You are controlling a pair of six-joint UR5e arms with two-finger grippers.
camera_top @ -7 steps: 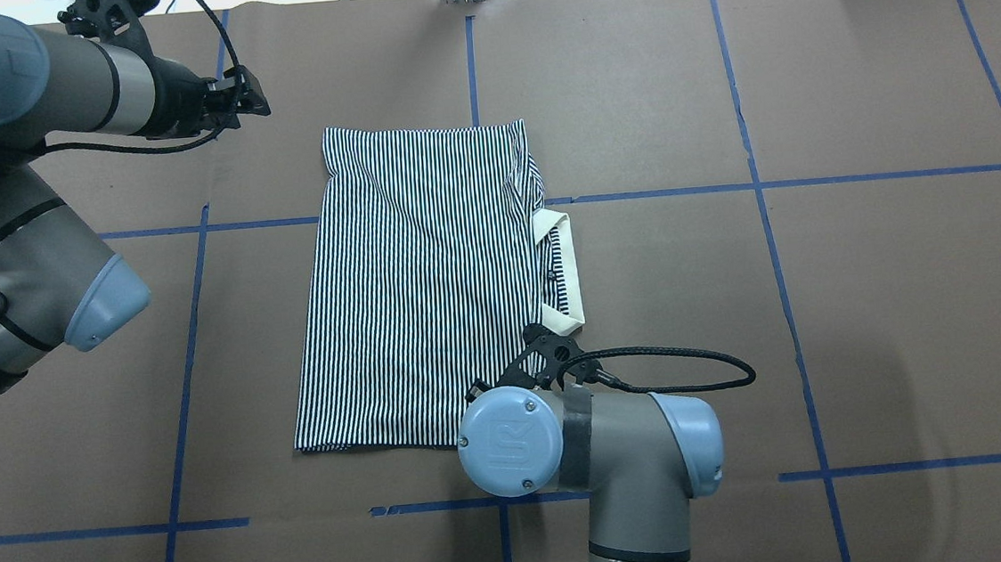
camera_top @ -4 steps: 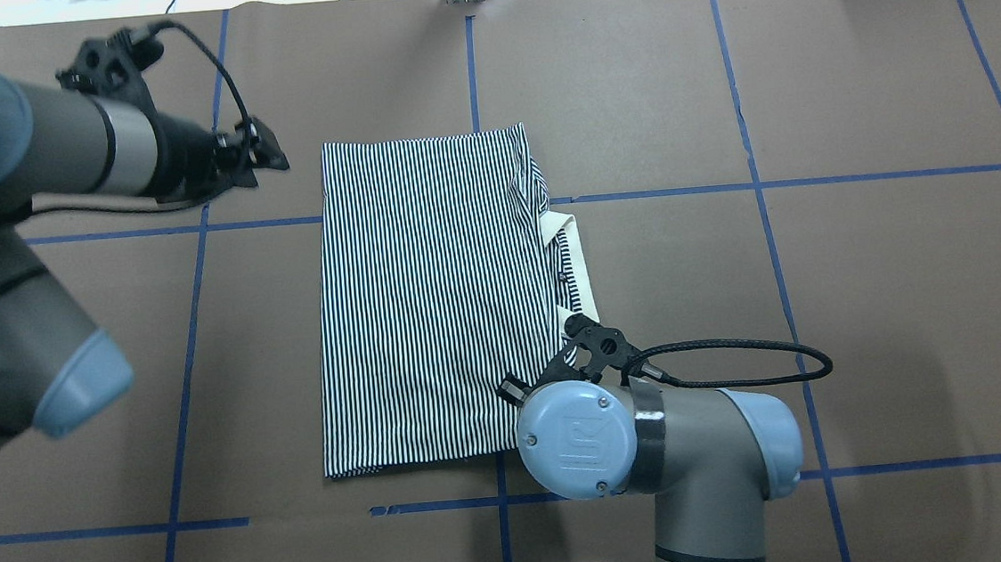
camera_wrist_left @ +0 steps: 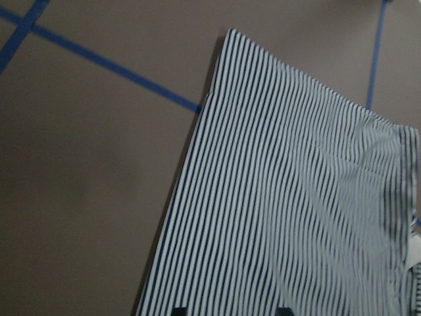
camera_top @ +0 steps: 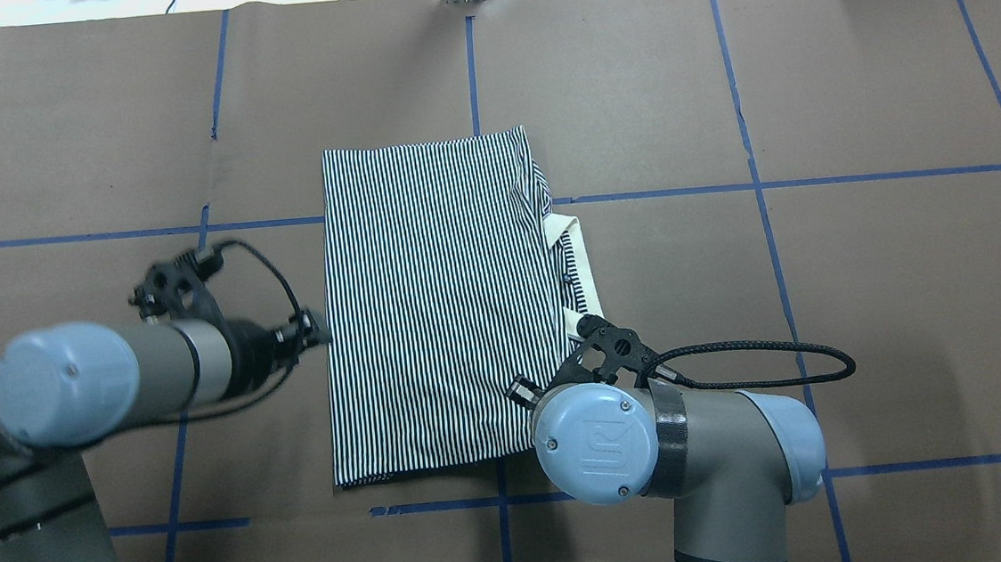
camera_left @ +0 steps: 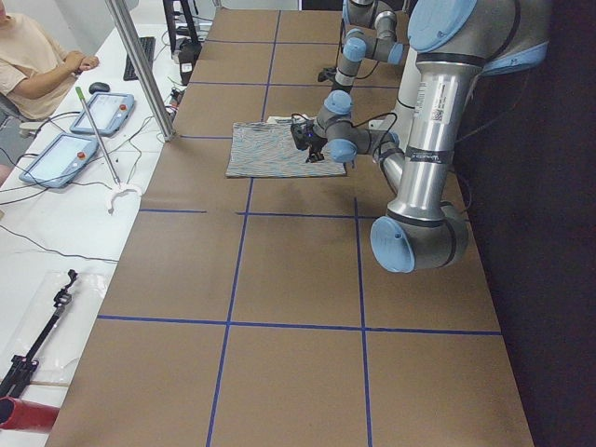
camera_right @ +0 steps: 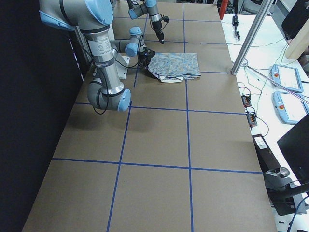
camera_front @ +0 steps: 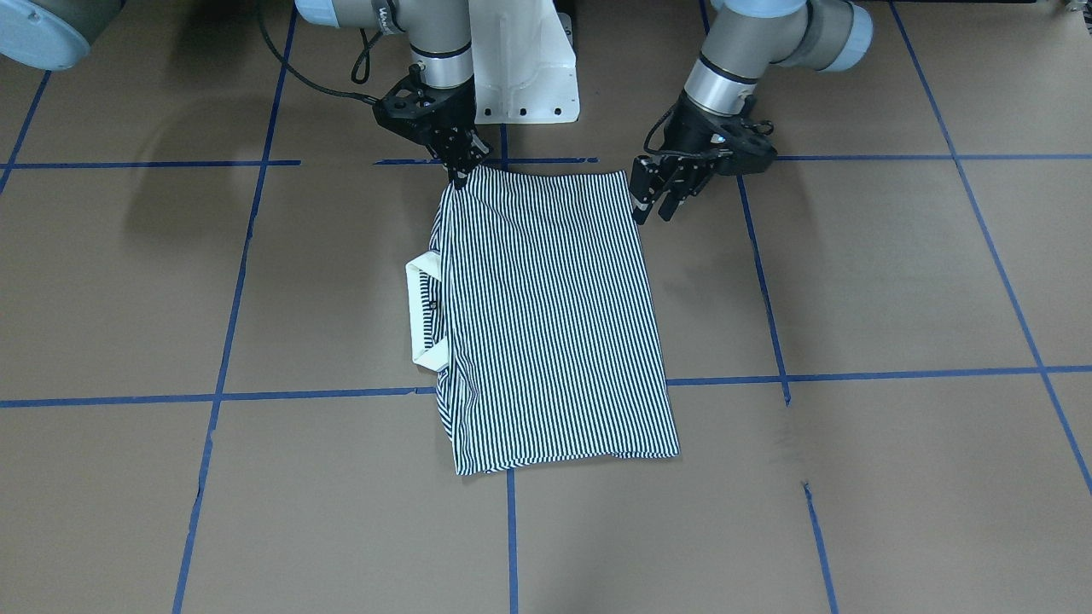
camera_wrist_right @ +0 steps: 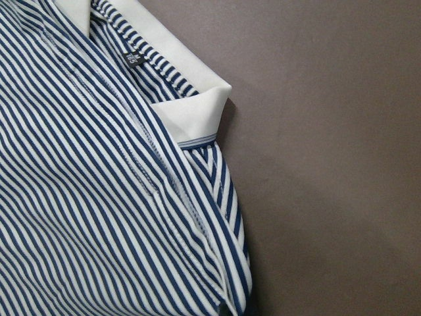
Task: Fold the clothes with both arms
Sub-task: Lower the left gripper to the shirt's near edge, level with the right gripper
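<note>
Striped polo shirt (camera_top: 435,295), long axis away from robot, collar (camera_front: 417,315) rightward, right hand (camera_front: 459,173) pinching its corner, left hand (camera_front: 655,205) unclenched

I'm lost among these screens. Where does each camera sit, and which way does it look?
Front-facing: across the table, facing the robot, steeply down on the shirt; left gripper shows on its right.
Overhead: behind the robot, looking forward and down; both arms show.
Exterior left: table's end on the robot's left; left arm looms near.
Exterior right: opposite end; right arm near.
Left wrist: on the left arm, facing the shirt's edge; fingertips barely show.
Right wrist: close over the collar.
Shared: front-facing and overhead both show the collar, mirrored.
</note>
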